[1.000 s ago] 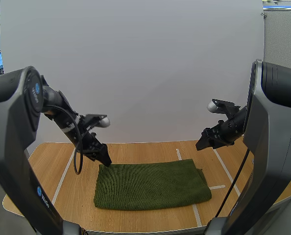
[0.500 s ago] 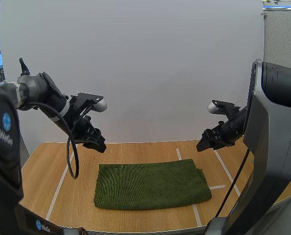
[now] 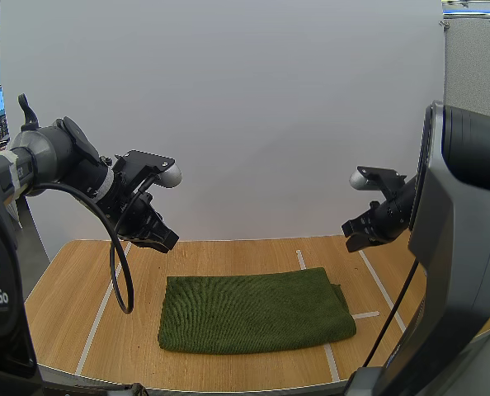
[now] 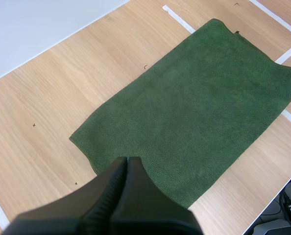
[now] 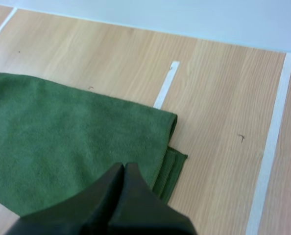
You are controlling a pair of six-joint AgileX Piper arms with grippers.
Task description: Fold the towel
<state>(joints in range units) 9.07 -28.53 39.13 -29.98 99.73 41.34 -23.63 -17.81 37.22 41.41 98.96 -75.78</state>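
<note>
Towel (image 3: 253,312) is laid flat at the centre of the surface (image 3: 72,289), with its long edges running from 9 to 3 o'clock. Left gripper (image 3: 167,241) is held in the air off the towel's 10 o'clock corner, fingers clenched together on nothing. Right gripper (image 3: 351,239) is held likewise off the 2 o'clock corner, also clenched and empty. Both are judged to be kept clear of the cloth so that the fold can be checked or a fresh edge chosen.

Towel is dark green and finely ribbed, a neat rectangle. Doubled layers are seen at the 3 o'clock edge, where an under-layer pokes out slightly beside a white tape strip (image 3: 301,259).
</note>
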